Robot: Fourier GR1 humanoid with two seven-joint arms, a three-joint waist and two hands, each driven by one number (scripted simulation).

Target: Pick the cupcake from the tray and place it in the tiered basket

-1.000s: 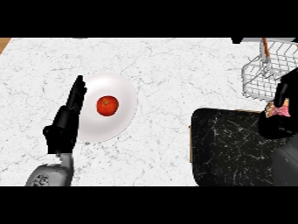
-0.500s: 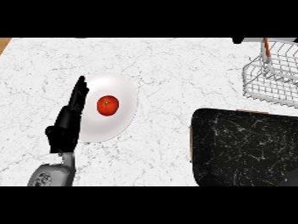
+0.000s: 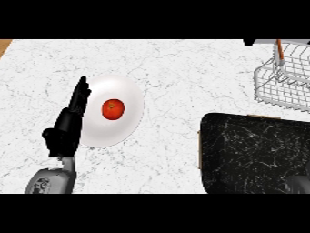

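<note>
Nearest, the dark tray [image 3: 264, 154] shows only bare marbled surface; no cupcake is visible on it, nor in the basket [image 3: 292, 77] beyond it, so where the cupcake sits cannot be told. The right hand is out of view. Left of the tray, the left hand [image 3: 68, 123] rests with fingers straight and together, beside a plate [image 3: 127, 123] holding 1 tomato [image 3: 113, 109]. A cupcake is probably light and soft, its frosting easily smeared, so hold it low around the wrapper.
</note>
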